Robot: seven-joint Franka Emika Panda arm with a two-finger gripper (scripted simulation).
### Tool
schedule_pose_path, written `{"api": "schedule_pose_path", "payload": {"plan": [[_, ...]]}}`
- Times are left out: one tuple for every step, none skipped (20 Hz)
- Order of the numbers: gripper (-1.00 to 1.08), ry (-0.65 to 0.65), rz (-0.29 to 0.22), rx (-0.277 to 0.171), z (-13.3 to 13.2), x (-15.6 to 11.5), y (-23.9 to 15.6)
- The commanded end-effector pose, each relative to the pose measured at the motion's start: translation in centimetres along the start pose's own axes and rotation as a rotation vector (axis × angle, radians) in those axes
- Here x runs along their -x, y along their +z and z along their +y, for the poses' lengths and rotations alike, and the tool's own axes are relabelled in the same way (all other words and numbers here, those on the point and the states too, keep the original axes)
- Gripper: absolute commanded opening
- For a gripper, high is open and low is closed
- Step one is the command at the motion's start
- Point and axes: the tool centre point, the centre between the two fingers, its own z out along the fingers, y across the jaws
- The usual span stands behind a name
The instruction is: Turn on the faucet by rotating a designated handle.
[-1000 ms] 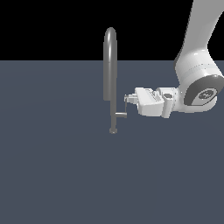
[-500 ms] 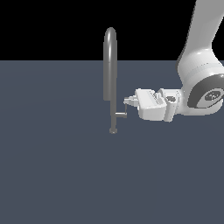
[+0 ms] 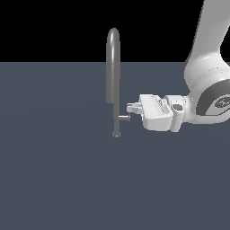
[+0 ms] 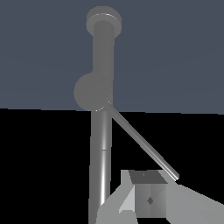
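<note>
Here the faucet (image 3: 113,76) stands near the middle of the exterior view, its arched tube rising to 12 o'clock and its small round base on the dark floor, and the handle (image 3: 123,118) juts from the thin stem toward 3 o'clock, low down, just above the base. The gripper (image 3: 131,108) lies level and points toward 9 o'clock, its fingertips right at the handle's outer end; contact looks likely, though the exterior view is too coarse to say so for certain. In the wrist view the handle (image 4: 141,143) shows as a slender bar running away from the stem to a finger (image 4: 146,199) close against its far tip. Whether the fingers are spread or drawn together I cannot tell, since only one shows clearly and nothing sits plainly between them. The step in hand seems to be pushing the lever round the stem. To do it well, the fingertip should probably press near the bar's free end, where leverage is best, and follow an arc about the stem, not a straight line, so the thin bar does not slip off the finger.
</note>
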Motion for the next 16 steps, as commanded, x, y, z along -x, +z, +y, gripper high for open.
{"api": "schedule_pose_path", "payload": {"plan": [[-1.00, 0.026, -0.007, 0.006, 2.0, -1.3, 0.0], [-1.00, 0.026, -0.007, 0.006, 2.0, -1.3, 0.0], [-1.00, 0.000, -0.001, 0.001, 0.7, -0.3, 0.0], [-1.00, 0.004, -0.002, 0.002, 1.1, -0.9, 0.0], [-1.00, 0.007, -0.003, 0.003, 1.5, -1.5, 0.0], [-1.00, 0.011, -0.004, 0.004, 1.9, -2.1, 0.0], [-1.00, 0.015, -0.005, 0.004, 2.3, -2.7, 0.0], [-1.00, 0.019, -0.005, 0.005, 2.7, -3.2, 0.0], [-1.00, 0.022, -0.006, 0.006, 3.1, -3.8, 0.0], [-1.00, 0.026, -0.007, 0.007, 3.6, -4.4, 0.0], [-1.00, 0.026, -0.007, 0.007, 3.6, -4.4, 0.0], [-1.00, -0.003, -0.009, 0.007, 2.4, -2.7, 0.0], [-1.00, 0.000, -0.009, 0.007, 2.5, -3.2, 0.0], [-1.00, 0.003, -0.008, 0.007, 2.6, -3.8, 0.0], [-1.00, 0.007, -0.008, 0.007, 2.7, -4.4, 0.0], [-1.00, 0.010, -0.008, 0.007, 2.8, -5.0, 0.0]]}}
